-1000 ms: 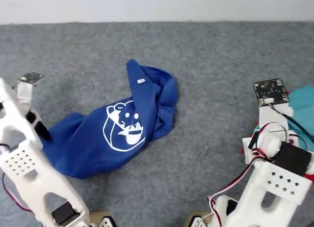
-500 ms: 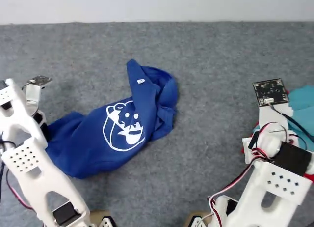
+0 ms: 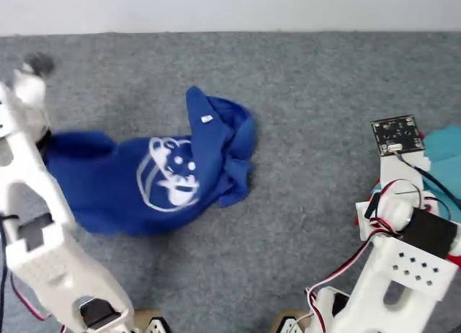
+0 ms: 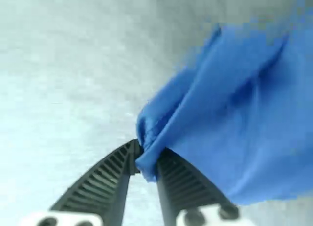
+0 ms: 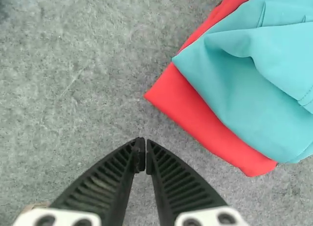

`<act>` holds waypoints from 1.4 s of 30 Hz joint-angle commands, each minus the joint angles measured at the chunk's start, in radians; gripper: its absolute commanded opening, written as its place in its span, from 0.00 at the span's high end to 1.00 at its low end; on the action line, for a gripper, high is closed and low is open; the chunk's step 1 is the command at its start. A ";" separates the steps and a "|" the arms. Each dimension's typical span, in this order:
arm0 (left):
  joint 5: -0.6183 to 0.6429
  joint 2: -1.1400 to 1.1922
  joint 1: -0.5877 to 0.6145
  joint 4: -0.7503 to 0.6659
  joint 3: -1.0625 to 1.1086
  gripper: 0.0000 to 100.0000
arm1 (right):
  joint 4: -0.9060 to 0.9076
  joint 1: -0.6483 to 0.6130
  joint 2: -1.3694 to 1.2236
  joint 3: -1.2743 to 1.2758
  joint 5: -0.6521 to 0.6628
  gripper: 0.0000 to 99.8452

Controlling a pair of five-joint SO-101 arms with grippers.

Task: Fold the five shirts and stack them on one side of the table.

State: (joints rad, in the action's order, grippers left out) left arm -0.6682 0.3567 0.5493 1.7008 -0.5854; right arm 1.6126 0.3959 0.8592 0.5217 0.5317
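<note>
At the table's left edge, your left gripper (image 4: 145,157) is clamped on a bunched fold of the blue shirt (image 3: 166,181). The cloth is pinched between its ribbed black fingers (image 4: 105,179).

- Blue shirt, position: left of the table's middle on the grey table (image 3: 310,95). Its left end is drawn out towards the white left arm (image 3: 36,203), and its right end is heaped near the centre.
- Blue shirt, look: royal blue and unfolded, rumpled into loose folds. A round white print (image 3: 169,180) faces up on the middle panel. A small white neck label (image 3: 207,119) shows on the raised fold towards the far side. The edge held in the gripper is gathered into a tight roll, and the fabric fans out wide from there.

Right of centre, your right gripper (image 5: 145,150) has its fingertips closed against each other over bare grey surface, just beside a corner of the red shirt (image 5: 205,123) but not touching it.

At the right edge, the teal shirt (image 5: 264,74) lies folded on top of the red shirt, which is also folded. The red shirt's edge shows along the teal shirt's side.
</note>
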 commanded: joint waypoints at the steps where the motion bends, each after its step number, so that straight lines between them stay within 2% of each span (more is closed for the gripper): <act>1: 0.158 -0.201 -0.074 -0.069 -0.137 0.99 | -0.019 -0.010 0.013 -0.011 0.000 0.99; 6: 0.192 -0.298 -0.250 -0.172 -0.306 0.99 | -0.008 -0.010 0.013 -0.009 0.000 0.99; 16: 0.183 -0.311 -0.603 -0.494 -0.535 0.99 | 0.048 -0.004 0.013 -0.006 0.000 0.99; 19: 0.089 -0.315 -0.740 -0.575 -0.587 0.99 | 0.050 -0.004 0.013 -0.005 0.000 0.99; 23: -0.052 -0.315 -0.916 -0.605 -0.661 0.99 | 0.050 -0.004 0.013 -0.005 0.000 0.99; 27: -0.155 -0.315 -1.049 -0.562 -0.711 0.99 | 0.050 -0.004 0.013 -0.003 0.000 0.99; 31: -0.193 -0.315 -1.105 -0.385 -0.763 0.99 | 0.044 -0.004 0.013 0.043 0.000 0.99; 37: -0.190 -0.315 -1.105 0.043 -0.845 0.99 | 0.036 -0.010 0.013 0.058 -0.002 0.99; 39: -0.132 -0.316 -1.097 0.049 -0.840 0.99 | 0.004 -0.010 0.013 0.057 -0.005 0.99; 42: -0.052 -0.316 -1.025 0.055 -0.842 0.99 | -0.067 -0.010 0.012 0.057 -0.107 0.99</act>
State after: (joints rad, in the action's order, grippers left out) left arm -0.7802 0.0744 -0.5294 1.7285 -1.4062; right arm 1.6034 0.3959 0.8592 0.5907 0.5056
